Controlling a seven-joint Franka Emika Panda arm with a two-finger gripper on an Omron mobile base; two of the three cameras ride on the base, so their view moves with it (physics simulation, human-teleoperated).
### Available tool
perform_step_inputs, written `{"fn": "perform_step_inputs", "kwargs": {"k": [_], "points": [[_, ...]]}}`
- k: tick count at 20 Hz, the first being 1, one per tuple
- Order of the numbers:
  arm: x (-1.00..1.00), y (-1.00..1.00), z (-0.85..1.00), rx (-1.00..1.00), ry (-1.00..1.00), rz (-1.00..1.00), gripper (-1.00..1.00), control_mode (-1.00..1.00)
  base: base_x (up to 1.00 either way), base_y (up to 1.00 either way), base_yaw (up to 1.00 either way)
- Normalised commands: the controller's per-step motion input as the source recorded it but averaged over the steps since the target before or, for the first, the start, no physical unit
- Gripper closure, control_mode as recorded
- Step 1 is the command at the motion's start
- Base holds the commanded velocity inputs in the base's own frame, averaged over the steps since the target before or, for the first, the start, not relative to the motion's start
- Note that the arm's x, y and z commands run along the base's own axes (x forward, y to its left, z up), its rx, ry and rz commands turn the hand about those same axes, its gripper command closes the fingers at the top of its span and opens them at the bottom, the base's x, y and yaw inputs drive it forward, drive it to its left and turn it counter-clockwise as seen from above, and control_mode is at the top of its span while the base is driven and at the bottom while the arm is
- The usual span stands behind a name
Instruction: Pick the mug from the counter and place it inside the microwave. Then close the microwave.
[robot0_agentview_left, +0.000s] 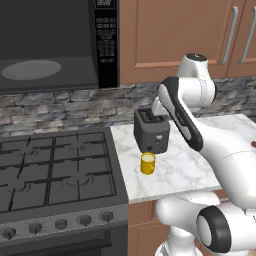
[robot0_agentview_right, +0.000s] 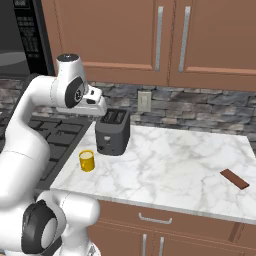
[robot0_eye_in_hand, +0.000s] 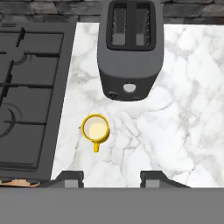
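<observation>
Looking down on the marble surface (robot0_eye_in_hand: 183, 131), a yellow mug (robot0_eye_in_hand: 96, 129) stands upright with its handle toward the claw (robot0_eye_in_hand: 112, 178), whose two tips are spread apart with nothing between them. Behind the mug sits a dark toaster (robot0_eye_in_hand: 130, 48); the stove (robot0_eye_in_hand: 26, 87) borders the surface.

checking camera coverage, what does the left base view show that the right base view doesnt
Left base only: a clear view of the microwave's open cavity with its grey turntable, and the stove knobs along the front edge.

Right base only: a wall outlet behind the toaster, a flat brown bar lying far right on the counter, and a drawer handle below.

Both: the yellow mug standing on the counter just in front of the toaster, the stove grates, the stone backsplash, the wood cabinets and the arm.
</observation>
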Motion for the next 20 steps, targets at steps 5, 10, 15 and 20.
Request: {"fn": "perform_step_inputs", "kwargs": {"k": [5, 10, 15, 20], "points": [[-0.07, -0.01, -0.15, 0.05, 0.02, 0.02, -1.00, -1.00, 0.00, 0.00, 0.00], [-0.15, 0.00, -0.33, 0.07, 0.13, 0.05, -1.00, -1.00, 0.00, 0.00, 0.00], [-0.04, 0.04, -0.42, 0.03, 0.14, 0.02, -1.00, -1.00, 0.00, 0.00, 0.00], [0.14, 0.05, -0.32, 0.00, 0.12, 0.00, -1.00, -1.00, 0.00, 0.00, 0.00]]}}
